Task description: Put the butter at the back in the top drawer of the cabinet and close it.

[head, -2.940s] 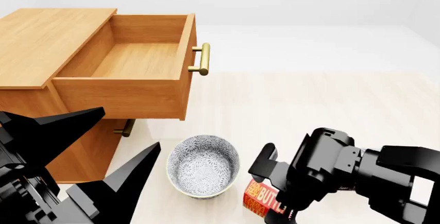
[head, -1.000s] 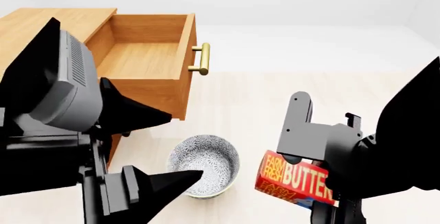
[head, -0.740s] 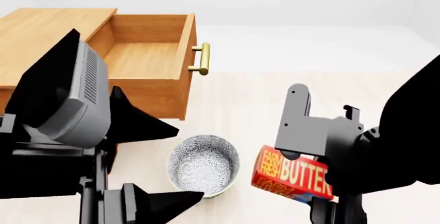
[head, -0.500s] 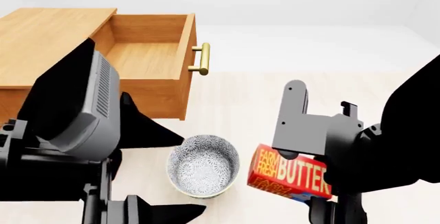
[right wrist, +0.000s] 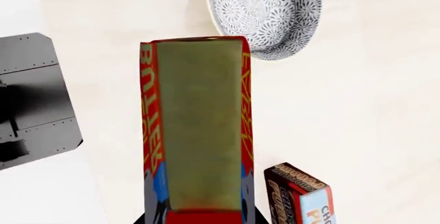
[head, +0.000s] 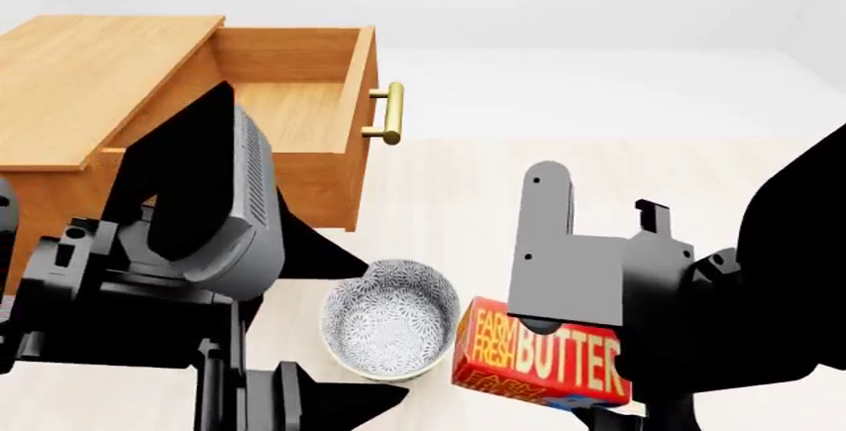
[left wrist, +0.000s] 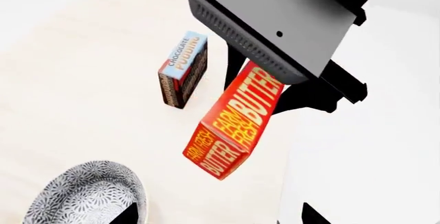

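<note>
The butter (head: 540,358), a red and yellow box with "FARM FRESH BUTTER" lettering, hangs in the air right of the bowl, held by my right gripper (head: 581,297), which is shut on it. In the right wrist view the butter (right wrist: 198,126) stands straight out from the jaws. The cabinet (head: 79,84) stands at the left with its top drawer (head: 264,114) pulled out and nothing showing inside; its brass handle (head: 384,114) faces right. My left gripper (left wrist: 220,220) is open and empty, with the butter (left wrist: 234,126) ahead of it.
A grey patterned bowl (head: 390,317) sits on the floor below the drawer front. A dark "CHOCOLATE PUDDING" box (left wrist: 184,68) stands on the floor beyond the butter, also in the right wrist view (right wrist: 302,195). My left arm (head: 198,243) covers part of the cabinet front.
The right gripper has carried the butter up from the floor and then left toward the bowl. The left arm has swung up and to the right in front of the cabinet.
</note>
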Available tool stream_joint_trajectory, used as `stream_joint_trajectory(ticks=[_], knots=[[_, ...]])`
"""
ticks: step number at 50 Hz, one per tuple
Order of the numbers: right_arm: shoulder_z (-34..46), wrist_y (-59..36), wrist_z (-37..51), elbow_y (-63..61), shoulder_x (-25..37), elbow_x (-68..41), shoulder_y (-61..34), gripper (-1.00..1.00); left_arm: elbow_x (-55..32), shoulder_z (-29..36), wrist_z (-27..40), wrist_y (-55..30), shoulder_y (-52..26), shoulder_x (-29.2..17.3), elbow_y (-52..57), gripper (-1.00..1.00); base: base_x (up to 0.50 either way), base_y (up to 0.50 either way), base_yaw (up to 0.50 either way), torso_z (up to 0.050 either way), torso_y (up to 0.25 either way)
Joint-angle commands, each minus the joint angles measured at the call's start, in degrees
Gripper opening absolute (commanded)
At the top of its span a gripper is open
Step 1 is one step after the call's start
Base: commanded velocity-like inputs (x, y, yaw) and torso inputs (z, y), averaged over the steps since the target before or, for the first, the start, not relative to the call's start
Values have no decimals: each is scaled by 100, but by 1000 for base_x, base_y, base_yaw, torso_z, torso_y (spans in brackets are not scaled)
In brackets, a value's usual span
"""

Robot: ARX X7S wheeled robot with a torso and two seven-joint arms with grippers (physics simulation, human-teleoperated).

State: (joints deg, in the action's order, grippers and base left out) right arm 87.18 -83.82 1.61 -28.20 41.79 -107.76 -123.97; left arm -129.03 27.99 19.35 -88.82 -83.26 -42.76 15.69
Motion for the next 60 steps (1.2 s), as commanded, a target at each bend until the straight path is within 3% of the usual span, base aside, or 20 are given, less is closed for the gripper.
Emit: stream_joint_trajectory(ticks=[1,25,60], knots=[[-112,124,-34,-85,-71,47,-189,-100,516,105,-487,22,78,46,125,100,0,0,0,0,0],[-96,257,-15,-108,-182,-25,-243,-100,1083,211,-1278,208,257,-14,695,100,0,0,0,0,0],[-286,364,24,-103,-308,-171,-301,-100,1712,382,-1762,490,134,410,693,100,0,0,0,1,1]])
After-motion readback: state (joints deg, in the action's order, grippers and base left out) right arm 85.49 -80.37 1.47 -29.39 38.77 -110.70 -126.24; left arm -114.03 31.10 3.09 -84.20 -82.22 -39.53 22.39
